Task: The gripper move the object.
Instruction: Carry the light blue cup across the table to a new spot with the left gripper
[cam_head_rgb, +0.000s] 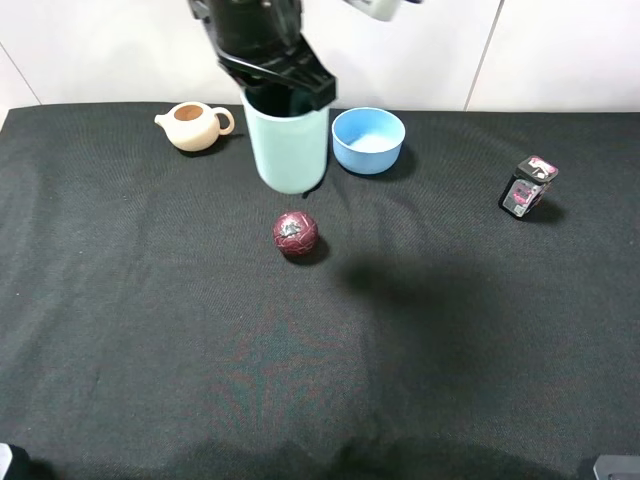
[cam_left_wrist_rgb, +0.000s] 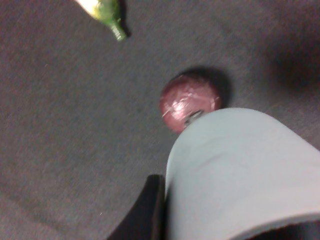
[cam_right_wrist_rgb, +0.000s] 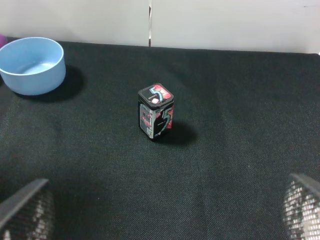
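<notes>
My left gripper (cam_head_rgb: 285, 85), black with a grey-white attachment, is shut on the rim of the tall pale teal cup (cam_head_rgb: 287, 145). It holds the cup upright at the back of the table, seemingly lifted off the black cloth. In the left wrist view the cup (cam_left_wrist_rgb: 240, 170) fills the near side, with one black finger (cam_left_wrist_rgb: 145, 210) against its wall. A dark red ball (cam_left_wrist_rgb: 187, 100) lies just beyond the cup's base. My right gripper (cam_right_wrist_rgb: 162, 215) is open and empty; only its two mesh-padded fingertips show.
The dark red ball (cam_head_rgb: 296, 233) lies in front of the cup. A light blue bowl (cam_head_rgb: 368, 140) stands to its right and a beige teapot (cam_head_rgb: 193, 126) to its left. A small printed tin (cam_head_rgb: 527, 187) stands at right. A green-tipped object (cam_left_wrist_rgb: 107, 12) shows at the left wrist view's edge.
</notes>
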